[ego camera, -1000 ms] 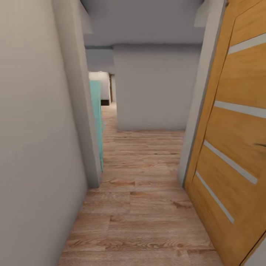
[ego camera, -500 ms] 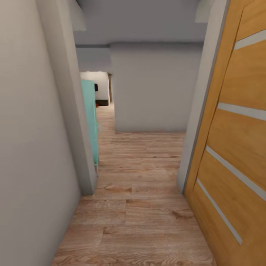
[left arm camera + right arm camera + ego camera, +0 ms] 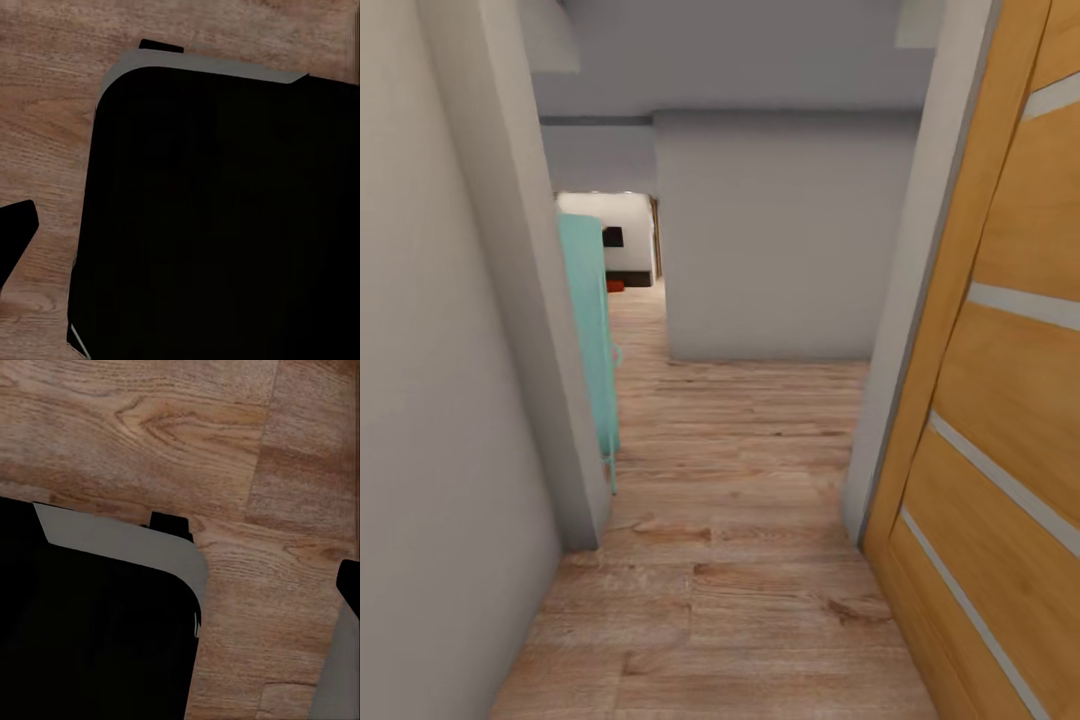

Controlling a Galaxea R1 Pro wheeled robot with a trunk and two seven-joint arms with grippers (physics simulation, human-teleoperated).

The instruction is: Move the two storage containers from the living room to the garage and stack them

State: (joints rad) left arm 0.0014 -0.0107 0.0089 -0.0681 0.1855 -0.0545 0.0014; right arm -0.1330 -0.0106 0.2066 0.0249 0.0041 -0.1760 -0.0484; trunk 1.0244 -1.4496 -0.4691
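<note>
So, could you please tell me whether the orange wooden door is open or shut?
Open: the orange wooden door angles inward, and wood floor continues past it.

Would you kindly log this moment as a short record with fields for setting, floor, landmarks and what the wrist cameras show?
setting: narrow hallway between pale grey walls
floor: light wood planks
right side: orange-wood door with pale stripes, standing open along the passage
left side: turquoise panel past the wall corner
ahead: grey wall block; to its left a passage leads to a bright room, too far off for detail
wrist views: wood planks and a dark rounded body
storage containers: none identifiable
</note>
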